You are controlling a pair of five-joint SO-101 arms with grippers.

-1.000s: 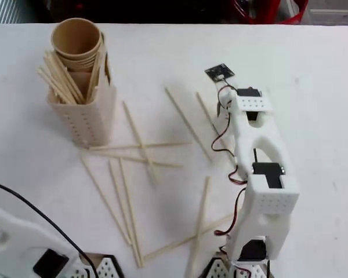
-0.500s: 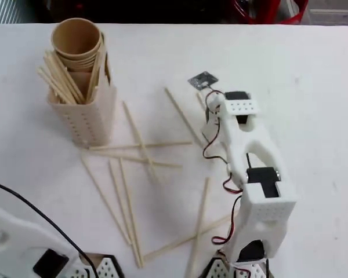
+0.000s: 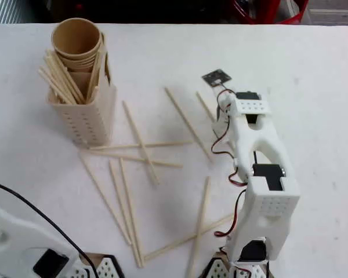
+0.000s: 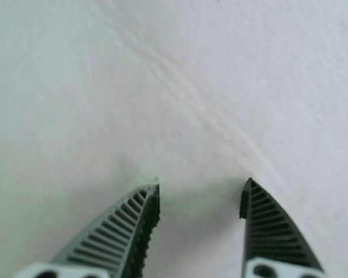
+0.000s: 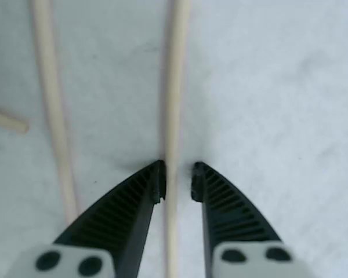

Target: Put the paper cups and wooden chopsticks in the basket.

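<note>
Right gripper (image 5: 177,180) narrowly open, jaws astride one chopstick (image 5: 176,81) lying flat on the surface (image 5: 278,87), not clamped yet. Half a second ago this arm had swung toward the basket side; now it is back over the same short chopstick, so probably lining up a pick. Left gripper (image 4: 200,194) wide open over bare surface, holding nothing. Basket (image 3: 90,119) well apart, paper cups (image 3: 75,37) already inside, many chopsticks loose.
</note>
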